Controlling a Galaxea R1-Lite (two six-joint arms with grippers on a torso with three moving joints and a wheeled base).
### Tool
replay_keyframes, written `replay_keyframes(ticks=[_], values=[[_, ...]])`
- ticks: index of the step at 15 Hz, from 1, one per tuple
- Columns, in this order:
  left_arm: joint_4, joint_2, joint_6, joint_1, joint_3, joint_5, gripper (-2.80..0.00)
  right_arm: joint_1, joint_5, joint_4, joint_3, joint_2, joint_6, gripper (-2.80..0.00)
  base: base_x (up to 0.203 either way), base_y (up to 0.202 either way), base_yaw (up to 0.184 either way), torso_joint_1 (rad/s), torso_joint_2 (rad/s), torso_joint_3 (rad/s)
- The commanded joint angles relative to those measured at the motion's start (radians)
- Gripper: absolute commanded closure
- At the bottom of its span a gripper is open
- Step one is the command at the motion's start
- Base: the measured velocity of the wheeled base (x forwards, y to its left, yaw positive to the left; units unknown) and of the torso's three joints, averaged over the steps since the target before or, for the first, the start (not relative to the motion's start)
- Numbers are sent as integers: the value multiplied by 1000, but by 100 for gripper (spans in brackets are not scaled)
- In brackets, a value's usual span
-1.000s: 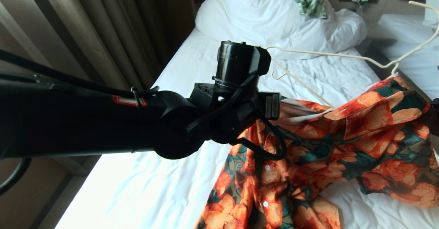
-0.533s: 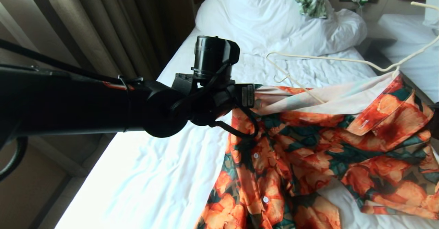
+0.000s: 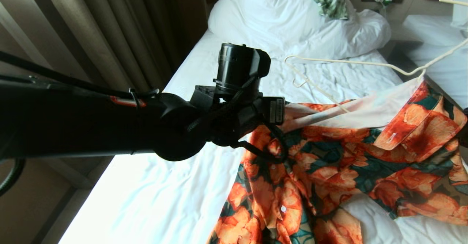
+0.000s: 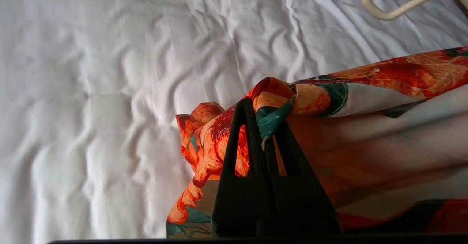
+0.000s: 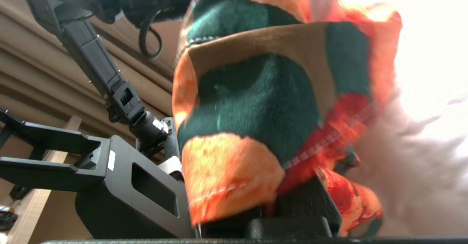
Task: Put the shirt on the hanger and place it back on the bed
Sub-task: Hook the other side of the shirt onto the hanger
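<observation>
Since a moment ago the left gripper point(image 4: 264, 141) is sinking a little, letting slack back into the shirt point(image 3: 351, 163). Its fingers are pinching a folded shirt edge tight, above the wrinkled sheet of the bed point(image 3: 153, 200). The right gripper point(image 5: 263, 207), at the bed's right edge, is clamping the collar side. Between them the pale inside is opening toward the hanger point(image 3: 351, 63), which is poking one end into the cloth, hook rising beyond the bed's right edge. To do this well, both grips should probably be keeping the opening taut while the hanger slides deeper. The left arm is reaching level across the bed's left side, wrist turned toward the shirt.
</observation>
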Motion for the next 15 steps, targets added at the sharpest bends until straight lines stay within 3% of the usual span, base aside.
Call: replay_keyframes(ticks=[1,6,9,15], values=[[-1,2,-8,-33,9,4,0,0,9,-2,-1,5,0,0,0,0,0,0,0,0],[-13,38,-49,-39,65,4,0,1,9,-1,8,6,-1,0,0,0,0,0,0,0],[-37,51,-40,22,35,2,0,1,9,-2,26,-9,-2,0,0,0,0,0,0,0],[-37,76,-2,76,-5,2,0,52,9,7,40,-53,0,0,0,0,0,0,0,0]])
